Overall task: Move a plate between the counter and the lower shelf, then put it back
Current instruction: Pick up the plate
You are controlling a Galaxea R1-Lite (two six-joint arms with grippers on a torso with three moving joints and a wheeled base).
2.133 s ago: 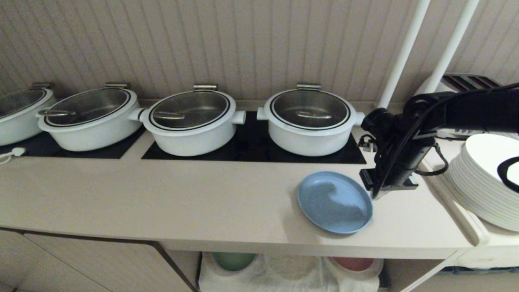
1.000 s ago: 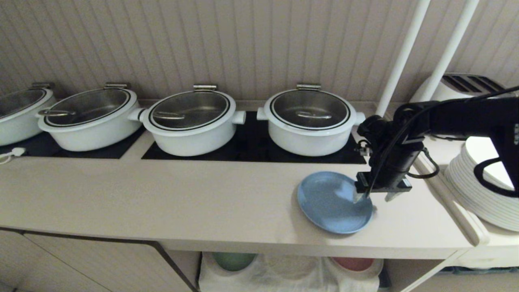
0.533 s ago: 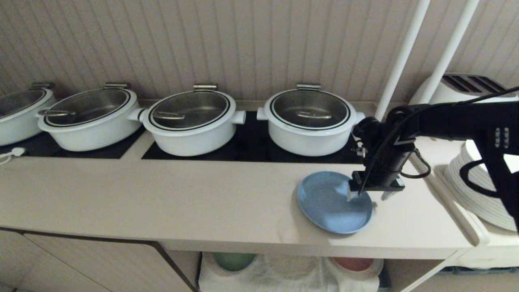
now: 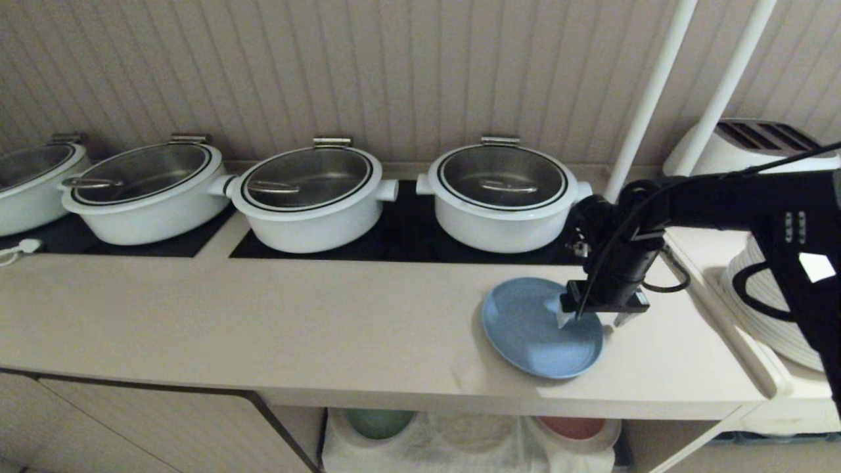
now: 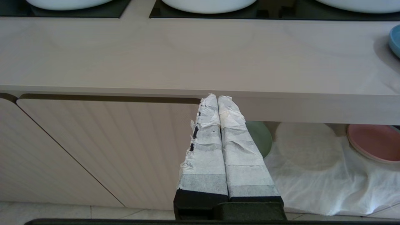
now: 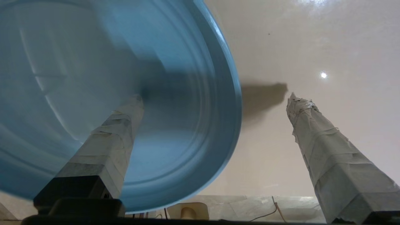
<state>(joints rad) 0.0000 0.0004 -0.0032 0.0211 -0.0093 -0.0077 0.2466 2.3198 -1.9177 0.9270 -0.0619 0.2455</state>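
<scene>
Right claw (image 4: 593,320) is hanging wide open at lower right of the head view, pointing down at the right edge of the plate (image 4: 535,332). It is straddling the rim: one taped finger (image 6: 106,143) is sitting over the plate's inside, the other over bare bench (image 4: 328,315) just outside the rim. Nothing is gripped. Plate is lying flat on the bench, in front of the rightmost pot (image 4: 502,197). Left claw (image 5: 217,100) is sitting closed, parked low in front of the cabinet, beside the lower shelf (image 5: 315,175).
</scene>
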